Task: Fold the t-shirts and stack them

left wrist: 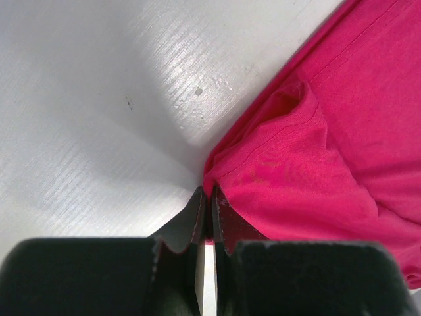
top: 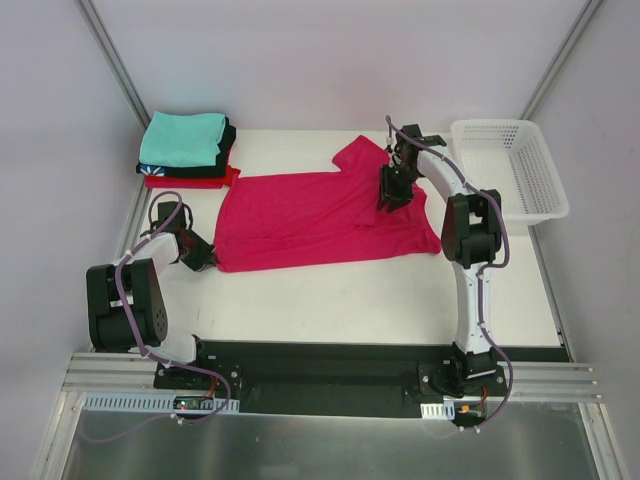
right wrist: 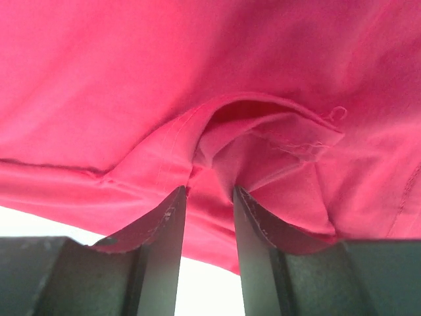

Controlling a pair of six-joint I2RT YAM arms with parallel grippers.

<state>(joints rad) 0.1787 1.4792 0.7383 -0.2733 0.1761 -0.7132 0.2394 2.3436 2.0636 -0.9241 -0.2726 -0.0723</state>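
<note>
The crimson-pink t-shirt [top: 320,215] lies spread out in the middle of the bench [top: 380,300]. It is mostly flat, with soft creases and one short sleeve pointing toward the far edge. Its near-left corner is bunched into a small raised fold.

At that corner the left pincer [left wrist: 207,195] sits low on the bench with its jaws pressed together on the hem. The right pincer [right wrist: 210,191] stands over the shirt's right side, by the sleeve. Its jaws are partly apart and a puckered ridge of cloth rises at the tips, not visibly squeezed.

At the far left corner is a folded stack of the teal tee [top: 185,138], the black tee [top: 226,150] and the red tee [top: 190,182], top to bottom. A white mesh basket [top: 553,170] sits at the far right.
</note>
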